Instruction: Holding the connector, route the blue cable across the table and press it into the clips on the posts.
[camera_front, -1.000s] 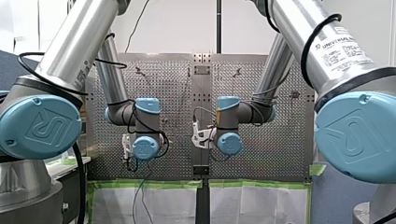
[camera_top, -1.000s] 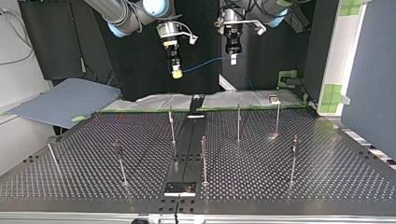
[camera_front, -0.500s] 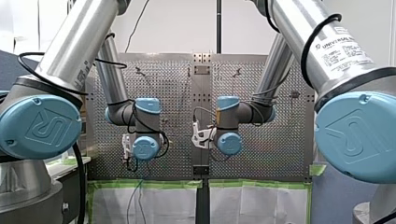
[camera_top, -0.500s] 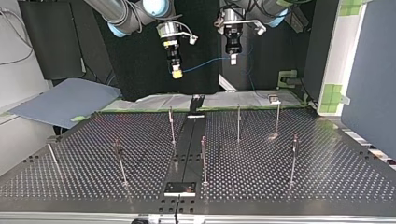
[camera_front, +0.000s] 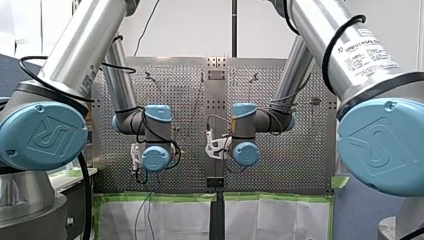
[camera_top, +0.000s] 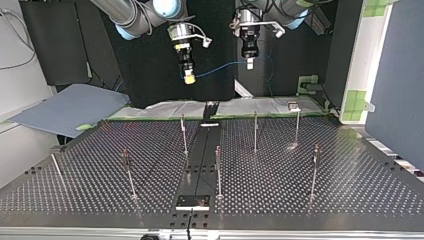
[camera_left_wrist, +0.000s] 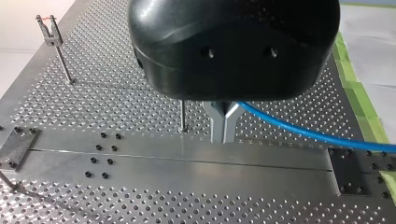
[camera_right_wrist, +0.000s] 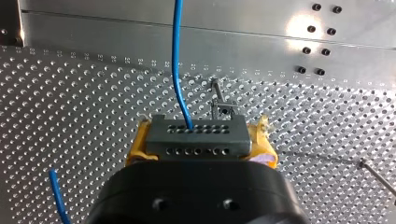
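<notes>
High above the perforated table (camera_top: 300, 190), the blue cable (camera_top: 222, 68) hangs between both grippers. In the top view my right gripper (camera_top: 189, 78) is at the left and my left gripper (camera_top: 249, 63) at the right. The right wrist view shows the yellow pads (camera_right_wrist: 140, 147) shut on a grey connector (camera_right_wrist: 196, 136); the blue cable (camera_right_wrist: 177, 60) leaves its face. In the left wrist view my metal fingers (camera_left_wrist: 224, 122) are shut on the blue cable (camera_left_wrist: 303, 131), which runs off to one side. Thin posts (camera_top: 183, 135) with clips stand on the table below.
More clip posts stand across the table (camera_top: 255, 131) (camera_top: 218, 170) (camera_top: 314, 170) (camera_top: 128, 172). A dark centre strip (camera_top: 202, 150) ends in a black block (camera_top: 193, 202). Green tape and white sheets (camera_front: 165, 215) edge the table. Slack cable (camera_front: 145, 215) dangles below my left arm.
The slack cable dangling below my left arm has swayed a little. Both arms and grippers have held still.
</notes>
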